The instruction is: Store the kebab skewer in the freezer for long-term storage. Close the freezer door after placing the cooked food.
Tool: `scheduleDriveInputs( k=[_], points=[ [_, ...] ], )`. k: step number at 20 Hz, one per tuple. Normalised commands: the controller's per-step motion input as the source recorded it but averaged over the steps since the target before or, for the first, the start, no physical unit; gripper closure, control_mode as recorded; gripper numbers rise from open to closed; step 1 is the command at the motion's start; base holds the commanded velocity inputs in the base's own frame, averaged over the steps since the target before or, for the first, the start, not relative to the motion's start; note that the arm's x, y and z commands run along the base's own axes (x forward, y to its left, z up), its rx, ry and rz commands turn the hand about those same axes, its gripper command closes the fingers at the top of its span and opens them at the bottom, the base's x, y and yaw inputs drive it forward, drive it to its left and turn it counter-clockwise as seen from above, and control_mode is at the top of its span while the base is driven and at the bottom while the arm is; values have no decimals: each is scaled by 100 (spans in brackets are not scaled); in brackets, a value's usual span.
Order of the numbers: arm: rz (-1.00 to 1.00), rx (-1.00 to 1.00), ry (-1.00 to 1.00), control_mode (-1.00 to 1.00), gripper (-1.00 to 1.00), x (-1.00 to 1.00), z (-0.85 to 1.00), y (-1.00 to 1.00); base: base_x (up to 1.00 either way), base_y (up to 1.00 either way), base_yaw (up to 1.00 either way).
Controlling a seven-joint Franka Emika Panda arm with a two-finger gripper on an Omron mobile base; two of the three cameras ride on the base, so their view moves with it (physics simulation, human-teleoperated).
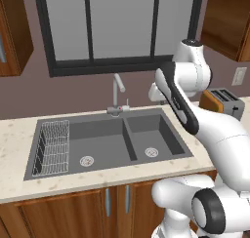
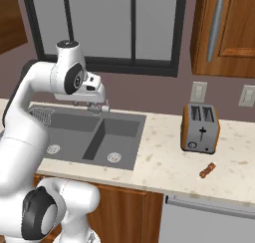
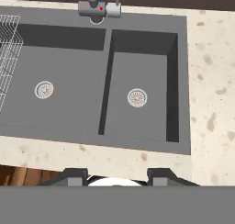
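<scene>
Item: thin orange-brown kebab skewer (image 2: 207, 171), lying on speckled beige worktop (image 2: 164, 165) near the brown-sided toaster (image 2: 200, 128), well apart from the arm. Fingers (image 3: 117, 178) parted, holding nothing, above the dark grey double sink (image 3: 137, 76). Pickup, freezing, door closing outstanding.

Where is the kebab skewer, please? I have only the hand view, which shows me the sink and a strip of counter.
Observer: In the right base view, the kebab skewer lies flat on the counter, to the right of the sink.
Operator: Is anything standing close to it?
Observer: A toaster stands behind it, nearer the wall, with a gap of bare counter between them.
Operator: And where is the arm relative to the skewer?
Observer: The arm reaches over the sink, well to the left of the skewer and not touching it.
</scene>
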Motion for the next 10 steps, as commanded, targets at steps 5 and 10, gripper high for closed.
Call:
scheduleDriveInputs(
  k=[5,10],
  points=[
    [-2,1,0,-100,-100,-21,0,-10,0,0,0],
    [-14,0,6,-100,-100,-5,-30,-19,0,0,0]
  ],
)
